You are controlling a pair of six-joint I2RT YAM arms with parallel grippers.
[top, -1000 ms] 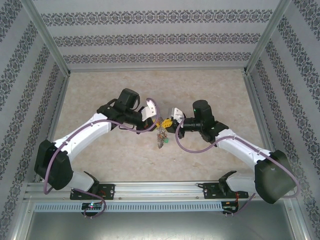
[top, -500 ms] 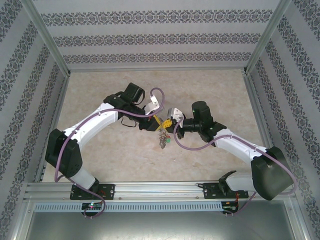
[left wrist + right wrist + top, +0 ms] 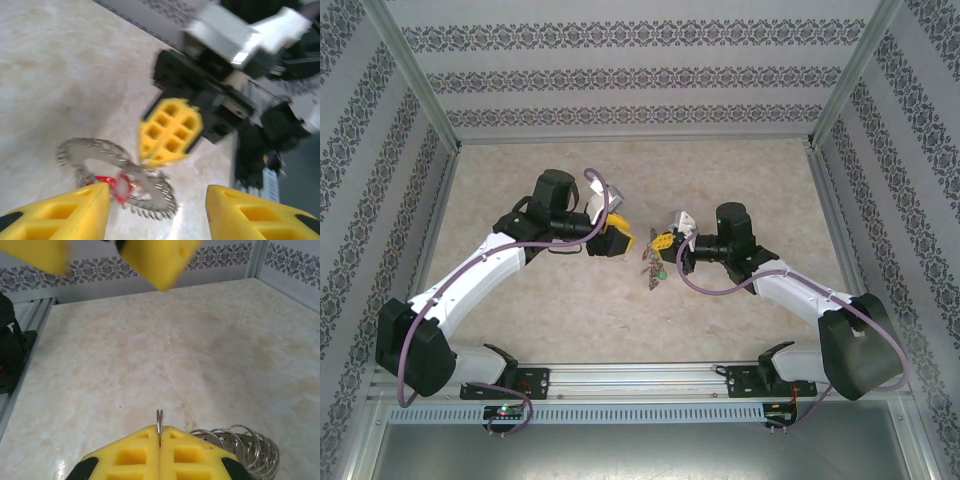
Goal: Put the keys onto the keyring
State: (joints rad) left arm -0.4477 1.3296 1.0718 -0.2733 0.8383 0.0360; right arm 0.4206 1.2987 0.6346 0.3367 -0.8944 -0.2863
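Observation:
In the top view my right gripper (image 3: 663,241) is shut on the keyring (image 3: 650,267), which dangles below it over the table, a green key (image 3: 660,275) at its lower end. The right wrist view shows a thin wire loop of the keyring (image 3: 159,426) pinched between the shut yellow pads, with silvery links (image 3: 240,444) beside them. My left gripper (image 3: 618,240) is open, a short way left of the ring. In the left wrist view its fingers (image 3: 60,215) stand wide apart with nothing between them; the grey fringed keyring (image 3: 100,152) and a red key (image 3: 117,184) hang just ahead, under the right gripper's pads (image 3: 170,132).
The beige marble-patterned table (image 3: 740,170) is walled by patterned panels with metal posts (image 3: 415,75). An aluminium rail (image 3: 640,378) carrying both arm bases runs along the near edge. The two arms meet near the table's middle.
My left gripper has opened and drawn back to the left, away from the keyring. The right gripper has stayed shut on the ring, shifting slightly right.

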